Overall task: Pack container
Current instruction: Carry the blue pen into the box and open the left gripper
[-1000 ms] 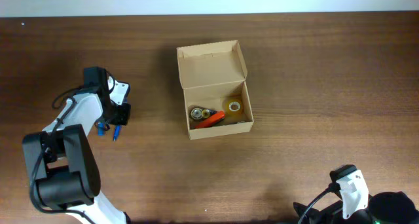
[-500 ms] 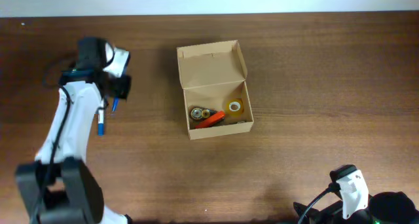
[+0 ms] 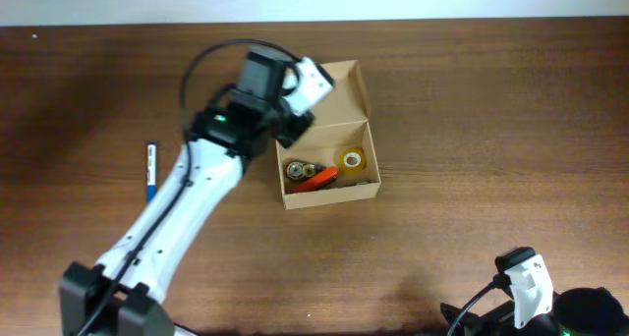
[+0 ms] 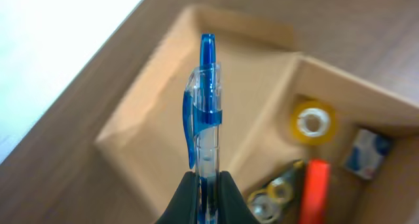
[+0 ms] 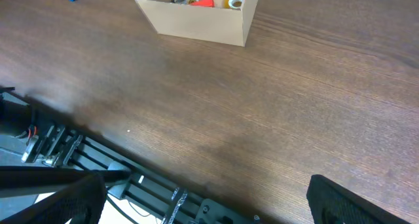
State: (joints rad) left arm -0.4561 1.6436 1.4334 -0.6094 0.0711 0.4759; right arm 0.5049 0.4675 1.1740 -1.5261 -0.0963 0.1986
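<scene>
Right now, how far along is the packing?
Done: tape roll and orange item lie in the container. In hand: left gripper holds a blue pen over it. Left: drop it in, likely fetch the second pen off the table, shut the lid.

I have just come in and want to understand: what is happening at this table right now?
The left gripper is shut on a blue pen, above the open lid of the cardboard container. Inside the container lie a yellow tape roll, an orange item and other small things. A second blue pen lies on the table to its left. The right gripper is open, off to the side, holding nothing.
</scene>
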